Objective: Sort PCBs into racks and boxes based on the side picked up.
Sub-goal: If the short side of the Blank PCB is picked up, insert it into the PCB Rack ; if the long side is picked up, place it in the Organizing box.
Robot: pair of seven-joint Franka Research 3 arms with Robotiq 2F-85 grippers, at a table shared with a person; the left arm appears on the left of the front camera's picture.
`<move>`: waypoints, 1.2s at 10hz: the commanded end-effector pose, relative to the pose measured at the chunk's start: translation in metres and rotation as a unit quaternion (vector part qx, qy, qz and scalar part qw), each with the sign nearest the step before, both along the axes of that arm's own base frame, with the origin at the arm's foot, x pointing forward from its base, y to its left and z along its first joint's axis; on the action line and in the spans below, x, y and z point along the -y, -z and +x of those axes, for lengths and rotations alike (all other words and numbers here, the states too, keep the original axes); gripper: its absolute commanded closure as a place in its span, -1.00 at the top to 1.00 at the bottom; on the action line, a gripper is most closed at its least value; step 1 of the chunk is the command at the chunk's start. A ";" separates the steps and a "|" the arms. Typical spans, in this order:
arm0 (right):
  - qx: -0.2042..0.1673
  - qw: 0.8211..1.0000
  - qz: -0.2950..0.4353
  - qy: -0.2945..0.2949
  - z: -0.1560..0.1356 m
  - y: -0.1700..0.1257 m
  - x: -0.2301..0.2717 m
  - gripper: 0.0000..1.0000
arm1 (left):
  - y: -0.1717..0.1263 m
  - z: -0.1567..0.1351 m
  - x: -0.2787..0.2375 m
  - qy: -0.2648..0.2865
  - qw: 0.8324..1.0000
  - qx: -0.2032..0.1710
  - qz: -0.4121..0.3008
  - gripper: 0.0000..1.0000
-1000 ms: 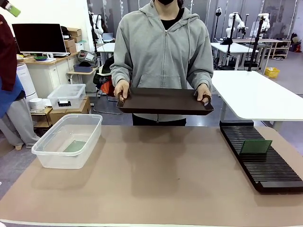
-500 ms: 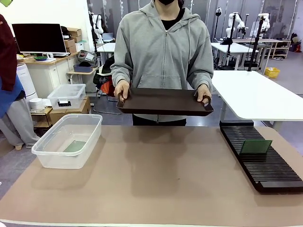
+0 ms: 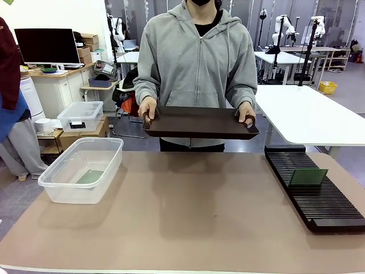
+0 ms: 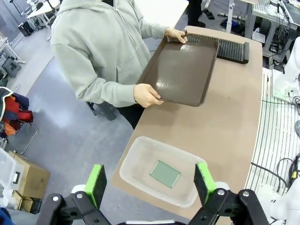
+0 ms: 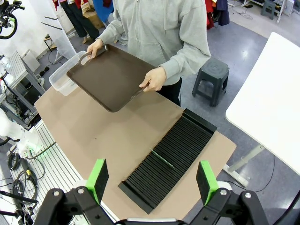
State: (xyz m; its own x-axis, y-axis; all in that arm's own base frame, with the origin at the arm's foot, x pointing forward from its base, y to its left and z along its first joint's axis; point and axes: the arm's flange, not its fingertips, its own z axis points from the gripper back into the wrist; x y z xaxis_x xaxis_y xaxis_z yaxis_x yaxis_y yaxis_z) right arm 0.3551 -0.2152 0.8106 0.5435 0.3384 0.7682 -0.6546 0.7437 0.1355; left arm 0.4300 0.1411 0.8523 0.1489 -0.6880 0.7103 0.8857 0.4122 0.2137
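1. Brown tray (image 3: 199,122), bare on top from what I see, is held by the person's two hands above the far edge of the counter (image 3: 188,217).
2. One PCB (image 4: 165,173) lies flat in the clear box (image 3: 57,191), left of the tray; the other PCB (image 3: 308,177) stands in the black rack (image 3: 319,200), right of it.
3. My left gripper (image 4: 150,180) hangs spread wide directly over the box, its PCB's long axis running across the gap.
4. My right gripper (image 5: 152,180) is likewise spread, above the rack.
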 end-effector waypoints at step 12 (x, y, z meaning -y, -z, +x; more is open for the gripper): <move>0.000 1.000 0.006 -0.004 -0.002 0.000 -0.001 1.00 | 0.000 -0.001 0.001 0.000 1.000 -0.003 0.007 1.00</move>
